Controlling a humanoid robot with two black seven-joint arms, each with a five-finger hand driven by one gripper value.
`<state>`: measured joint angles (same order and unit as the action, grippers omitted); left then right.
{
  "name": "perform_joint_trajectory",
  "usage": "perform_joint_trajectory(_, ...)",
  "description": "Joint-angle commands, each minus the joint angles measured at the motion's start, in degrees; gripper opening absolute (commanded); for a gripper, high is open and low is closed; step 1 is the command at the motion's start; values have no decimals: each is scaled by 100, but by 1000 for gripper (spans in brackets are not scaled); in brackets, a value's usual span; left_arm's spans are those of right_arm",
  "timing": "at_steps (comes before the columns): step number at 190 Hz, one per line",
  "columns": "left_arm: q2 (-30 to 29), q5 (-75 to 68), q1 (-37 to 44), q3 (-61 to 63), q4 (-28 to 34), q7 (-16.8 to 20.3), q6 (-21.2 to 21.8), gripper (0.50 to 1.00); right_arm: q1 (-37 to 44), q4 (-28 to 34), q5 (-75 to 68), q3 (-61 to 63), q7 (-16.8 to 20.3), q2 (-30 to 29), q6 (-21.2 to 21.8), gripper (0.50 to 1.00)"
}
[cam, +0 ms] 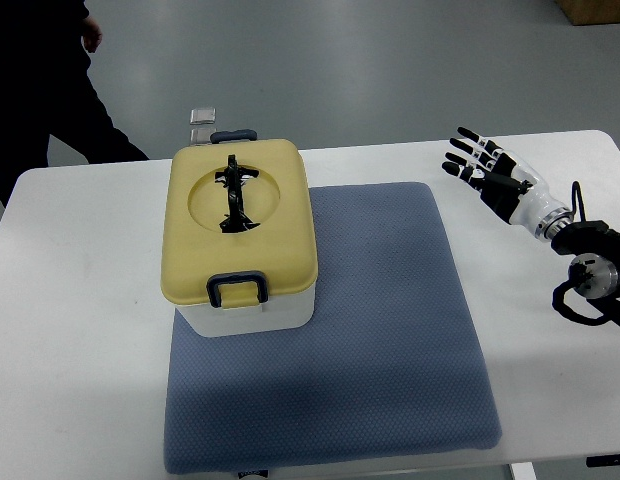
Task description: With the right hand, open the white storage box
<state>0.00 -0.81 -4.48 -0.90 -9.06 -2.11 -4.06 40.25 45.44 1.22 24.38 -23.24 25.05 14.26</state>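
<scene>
A white storage box (252, 318) with a yellow lid (238, 222) stands on the left part of a blue-grey mat (390, 320). The lid is closed, with a black handle (233, 192) folded in its round recess and a dark latch (237, 288) at the near edge and another at the far edge. My right hand (482, 160) hovers over the table's far right, well right of the box. Its fingers are spread and hold nothing.
The mat lies on a white table (80, 300). A person in dark clothes (50, 90) stands at the far left corner. A small clear object (203, 124) sits behind the box at the table's far edge.
</scene>
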Motion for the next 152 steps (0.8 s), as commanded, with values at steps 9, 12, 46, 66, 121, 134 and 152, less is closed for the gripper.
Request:
perform_joint_trajectory(9, 0, 2, 0, -25, 0, 0, 10, 1000, 0, 0, 36, -4, 4, 0, 24, 924)
perform_joint_trajectory(12, 0, 2, 0, -33, 0, 0, 10, 1000, 0, 0, 36, -4, 4, 0, 7, 924)
perform_joint_trajectory(46, 0, 2, 0, -60, 0, 0, 10, 1000, 17, 17, 45, -13, 4, 0, -19, 921)
perform_joint_trajectory(66, 0, 2, 0, -60, 0, 0, 10, 1000, 26, 17, 115, -30, 4, 0, -19, 921)
perform_joint_trajectory(121, 0, 2, 0, -60, -35, 8, 10, 1000, 105, 17, 775, -4, -5, 53, -37, 919)
perform_joint_trajectory(134, 0, 2, 0, -60, -35, 8, 10, 1000, 167, 17, 906, -4, -5, 88, -37, 919)
perform_joint_trajectory(152, 0, 2, 0, -60, -35, 8, 10, 1000, 237, 26, 1064, -4, -5, 114, -37, 919)
